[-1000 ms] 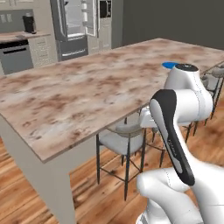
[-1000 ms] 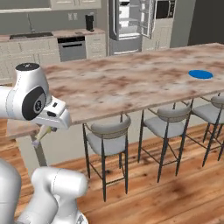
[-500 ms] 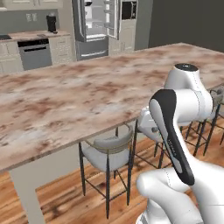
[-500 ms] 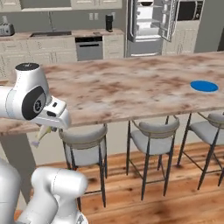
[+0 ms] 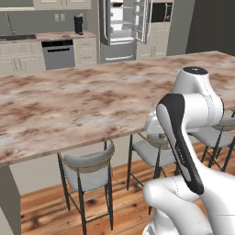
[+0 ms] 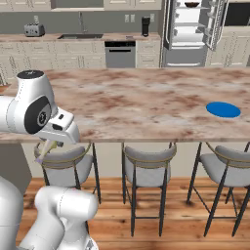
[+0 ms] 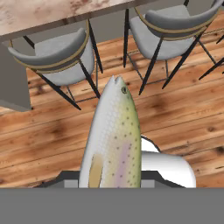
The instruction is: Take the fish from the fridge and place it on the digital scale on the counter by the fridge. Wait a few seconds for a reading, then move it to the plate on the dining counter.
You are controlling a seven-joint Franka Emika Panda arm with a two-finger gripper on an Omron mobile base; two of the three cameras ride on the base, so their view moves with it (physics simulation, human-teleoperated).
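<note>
Most of the job looks done from my seat — the fish (image 7: 113,144) is out of the fridge (image 6: 195,30), whose doors stand open far behind the dining bench (image 6: 141,102). It hangs from my gripper (image 6: 45,149), jaws closed on it, head pointing forward over the wooden floor beside a grey stool (image 7: 57,59). I judge the weighing is over, though I cannot confirm it. What remains is the last leg — lifting the fish over the bench top and setting it on the blue plate (image 6: 223,109), well to the right of the arm.
</note>
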